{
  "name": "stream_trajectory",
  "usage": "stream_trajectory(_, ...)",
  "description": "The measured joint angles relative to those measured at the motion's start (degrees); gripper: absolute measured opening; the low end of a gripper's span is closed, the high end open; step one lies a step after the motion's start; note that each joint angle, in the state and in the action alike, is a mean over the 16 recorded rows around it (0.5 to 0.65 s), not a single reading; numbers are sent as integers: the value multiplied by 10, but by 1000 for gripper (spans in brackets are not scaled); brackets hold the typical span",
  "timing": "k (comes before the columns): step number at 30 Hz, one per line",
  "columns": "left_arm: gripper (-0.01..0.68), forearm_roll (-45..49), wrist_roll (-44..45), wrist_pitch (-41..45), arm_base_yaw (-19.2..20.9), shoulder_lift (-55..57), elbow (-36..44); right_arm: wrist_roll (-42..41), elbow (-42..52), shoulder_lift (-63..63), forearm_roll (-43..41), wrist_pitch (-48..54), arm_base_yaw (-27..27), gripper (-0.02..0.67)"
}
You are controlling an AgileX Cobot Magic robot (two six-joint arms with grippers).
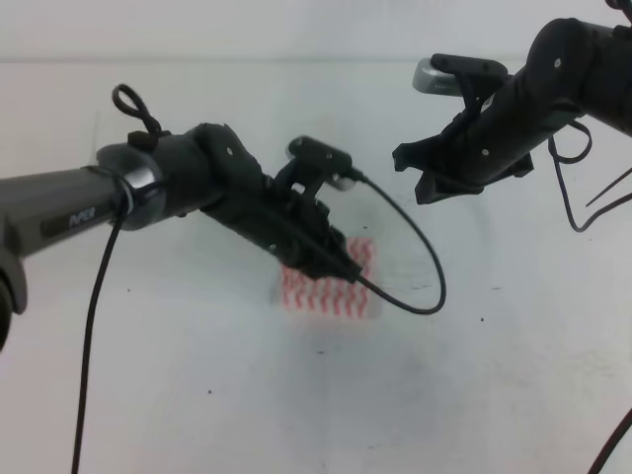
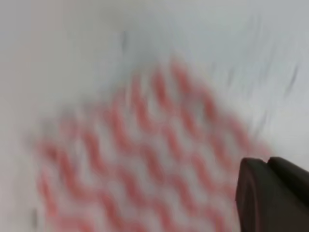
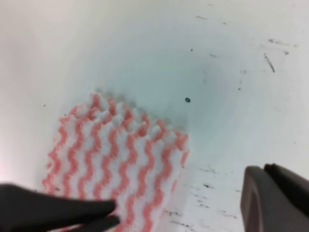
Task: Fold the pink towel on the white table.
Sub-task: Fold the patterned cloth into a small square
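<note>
The pink towel lies as a small, compact patch in the middle of the white table. My left gripper reaches across and hangs low over the towel's top edge, hiding part of it. The blurred left wrist view shows the towel close below and one dark finger far to the right, so the jaws stand open. My right gripper is raised to the upper right of the towel, open and holding nothing. In its wrist view the towel lies lower left, with the left gripper on its near edge.
A black cable loops from the left wrist camera down past the towel's right side. More cables hang off the right arm. The table's far edge meets a pale wall. Dark specks dot the surface.
</note>
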Motion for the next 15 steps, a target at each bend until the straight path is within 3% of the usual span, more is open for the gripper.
stream_trajectory(8,-3,125,-110,30,1,0,0,0,0,-1,3,2,0,-18)
stream_trajectory(15,-3,158,-124,18,1,4,0,0,0,-1,7,4,0,-18)
